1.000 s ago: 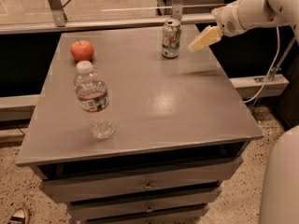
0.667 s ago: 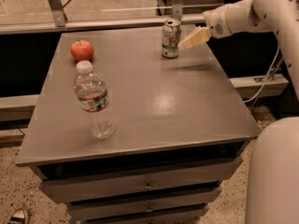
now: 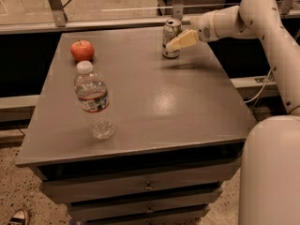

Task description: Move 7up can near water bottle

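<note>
The 7up can (image 3: 170, 35) stands upright near the far right corner of the grey table (image 3: 154, 102). It is silver with a silver top. The water bottle (image 3: 93, 101) stands at the front left, clear with a white cap and a red and dark label. My gripper (image 3: 174, 43) comes in from the right on a white arm. Its tan fingers overlap the can's right side and reach its lower front.
A red apple (image 3: 82, 50) sits at the far left of the table, behind the bottle. The table has drawers below its front edge. A metal rail and glass run behind the table. My white base (image 3: 269, 172) stands at the right front.
My gripper has moved left from clear of the can to right at the can's side. The can, bottle and apple have not moved.
</note>
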Robot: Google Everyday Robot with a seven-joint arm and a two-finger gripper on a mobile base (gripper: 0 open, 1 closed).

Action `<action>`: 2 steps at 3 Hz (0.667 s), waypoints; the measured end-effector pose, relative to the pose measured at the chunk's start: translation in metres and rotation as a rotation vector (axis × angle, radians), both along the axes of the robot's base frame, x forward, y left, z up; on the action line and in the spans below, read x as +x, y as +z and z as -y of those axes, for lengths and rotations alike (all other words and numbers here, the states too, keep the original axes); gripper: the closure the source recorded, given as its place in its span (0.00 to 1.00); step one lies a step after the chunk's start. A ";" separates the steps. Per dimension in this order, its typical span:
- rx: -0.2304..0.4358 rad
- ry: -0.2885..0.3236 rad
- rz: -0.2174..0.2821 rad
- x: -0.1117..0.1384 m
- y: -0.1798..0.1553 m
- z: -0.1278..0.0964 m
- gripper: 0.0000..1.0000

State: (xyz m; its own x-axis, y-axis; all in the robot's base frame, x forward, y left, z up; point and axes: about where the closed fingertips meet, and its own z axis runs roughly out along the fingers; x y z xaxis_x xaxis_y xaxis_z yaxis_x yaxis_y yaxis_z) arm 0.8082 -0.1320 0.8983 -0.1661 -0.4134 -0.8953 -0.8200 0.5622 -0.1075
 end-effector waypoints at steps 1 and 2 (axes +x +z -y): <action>0.048 0.057 -0.014 -0.008 -0.006 -0.022 0.26; 0.075 0.083 -0.018 -0.014 -0.006 -0.029 0.49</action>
